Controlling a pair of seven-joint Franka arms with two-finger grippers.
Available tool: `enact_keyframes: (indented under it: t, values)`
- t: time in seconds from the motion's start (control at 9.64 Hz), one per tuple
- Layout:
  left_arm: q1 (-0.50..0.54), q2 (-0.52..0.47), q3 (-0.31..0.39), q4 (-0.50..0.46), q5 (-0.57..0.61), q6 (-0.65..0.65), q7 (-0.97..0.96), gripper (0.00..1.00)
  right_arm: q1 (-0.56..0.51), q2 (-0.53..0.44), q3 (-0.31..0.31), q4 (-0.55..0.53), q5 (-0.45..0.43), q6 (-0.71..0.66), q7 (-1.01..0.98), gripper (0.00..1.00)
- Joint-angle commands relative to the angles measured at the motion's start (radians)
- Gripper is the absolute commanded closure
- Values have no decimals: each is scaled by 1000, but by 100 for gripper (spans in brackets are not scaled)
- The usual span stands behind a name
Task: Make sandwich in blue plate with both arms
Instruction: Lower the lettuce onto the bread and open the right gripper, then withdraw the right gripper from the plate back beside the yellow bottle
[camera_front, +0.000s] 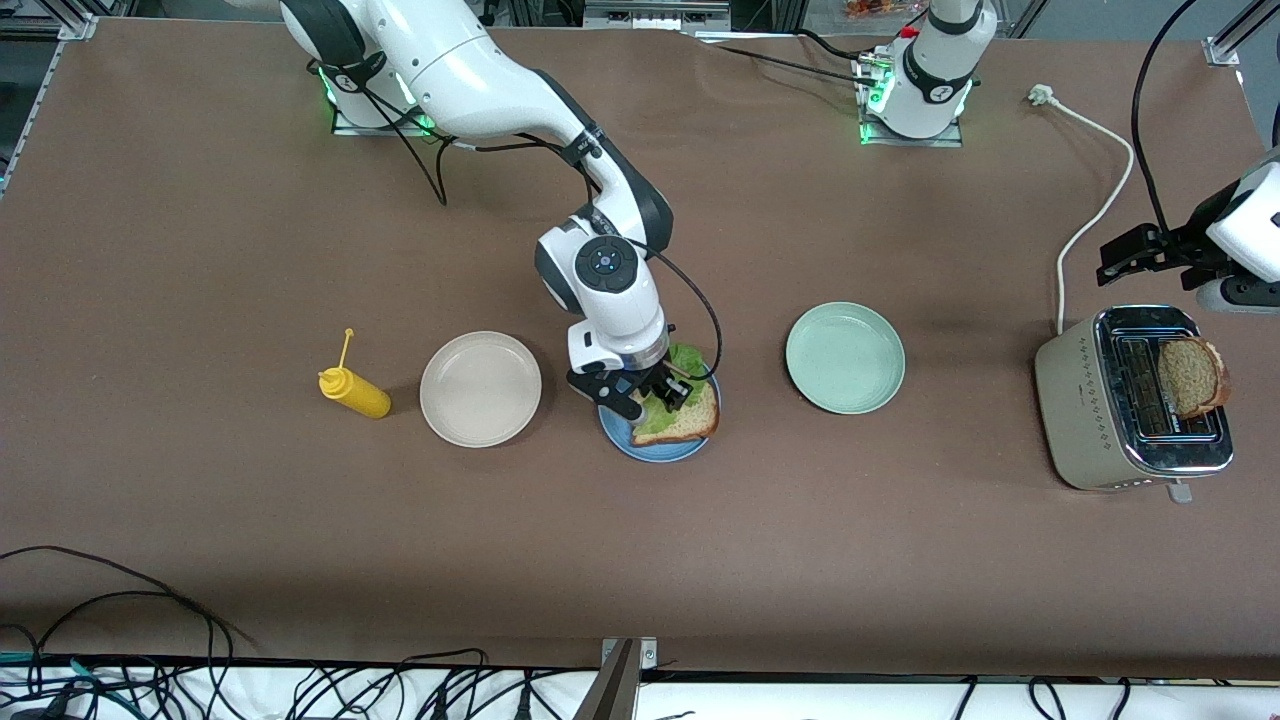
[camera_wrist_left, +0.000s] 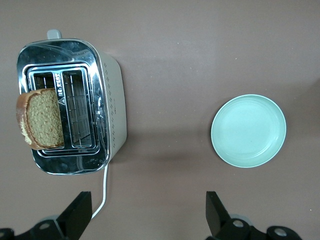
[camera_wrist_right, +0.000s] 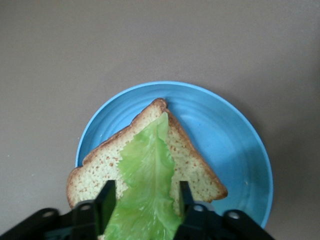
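The blue plate (camera_front: 650, 448) holds one bread slice (camera_front: 695, 420) with a green lettuce leaf (camera_front: 688, 358) on top. In the right wrist view the lettuce (camera_wrist_right: 145, 170) lies flat on the bread (camera_wrist_right: 195, 165) in the plate (camera_wrist_right: 235, 140). My right gripper (camera_front: 655, 395) is low over the plate; it is open (camera_wrist_right: 145, 200), with one finger on each side of the leaf. The second bread slice (camera_front: 1190, 375) sticks up from the toaster (camera_front: 1080, 400), as the left wrist view (camera_wrist_left: 42, 120) also shows. My left gripper (camera_front: 1125, 258) is up beside the toaster, wide open and empty (camera_wrist_left: 148, 212).
A pale green plate (camera_front: 845, 357) sits between the blue plate and the toaster. A beige plate (camera_front: 480, 388) and a yellow squeeze bottle (camera_front: 355, 392) lie toward the right arm's end. The toaster's white cord (camera_front: 1095, 200) runs toward the arm bases.
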Motion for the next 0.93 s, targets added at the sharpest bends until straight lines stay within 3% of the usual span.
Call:
enact_keyframes:
  t: [0.0, 0.31, 0.83]
  values:
    - [6, 16, 12, 21, -12, 6, 29, 0, -5, -2, 2, 9, -32, -6, -52, 0]
    - [6, 17, 13, 21, -14, 6, 36, 0, -52, -65, -4, 12, -35, -224, -292, 0]
    - [4, 45, 32, 52, -21, 6, 38, 0, -161, -175, -6, 12, -37, -425, -608, 0]
